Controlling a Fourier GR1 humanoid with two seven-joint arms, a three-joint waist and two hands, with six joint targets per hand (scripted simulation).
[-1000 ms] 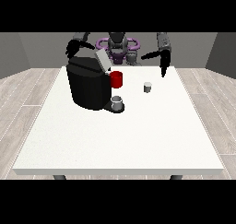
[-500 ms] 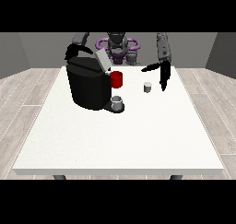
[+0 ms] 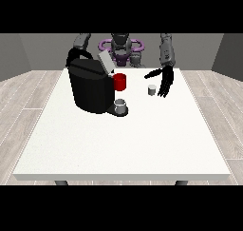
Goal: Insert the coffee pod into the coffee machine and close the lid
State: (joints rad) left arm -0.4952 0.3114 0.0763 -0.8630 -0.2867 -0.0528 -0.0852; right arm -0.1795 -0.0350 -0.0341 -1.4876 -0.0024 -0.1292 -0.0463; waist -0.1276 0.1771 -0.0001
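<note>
A black coffee machine [image 3: 91, 89] stands on the white table [image 3: 128, 139] at the left, its grey lid [image 3: 105, 62] tilted up. A small grey cup [image 3: 121, 105] sits on its drip tray. The small pale coffee pod [image 3: 152, 90] stands on the table to the right of the machine. The hand at the view's right [image 3: 164, 81] hangs just right of the pod with straight fingers pointing down, thumb out towards it, not touching it. The hand at the view's left is partly hidden behind the machine; its upper part shows above it.
The machine's red pod holder is at its front, below the lid and above the grey cup. The robot's torso [image 3: 121, 49] is at the table's far edge. Wood floor surrounds the table.
The hand at the view's right has come down and towards the camera, from beside the robot's shoulder to just right of the pod. The machine, pod holder and pod have not moved.
</note>
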